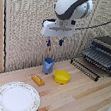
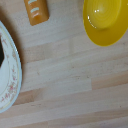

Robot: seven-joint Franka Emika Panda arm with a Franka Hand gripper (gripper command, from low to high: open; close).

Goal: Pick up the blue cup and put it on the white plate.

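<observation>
The cobalt cup (image 1: 48,65) stands upright on the wooden table near the back wall, just to the exterior view's left of the yellow bowl (image 1: 62,76). The white plate with a patterned rim (image 1: 16,98) lies at the front on the exterior view's left; its edge also shows in the wrist view (image 2: 9,75). My gripper (image 1: 54,42) hangs well above the cup with its blue-tipped fingers pointing down, wide apart and empty. The cup and the fingers are out of the wrist view.
A small orange block (image 1: 37,80) lies between the plate and the bowl, and shows in the wrist view (image 2: 36,11) with the yellow bowl (image 2: 105,21). A toaster oven with its door open (image 1: 102,55) stands at the exterior view's right.
</observation>
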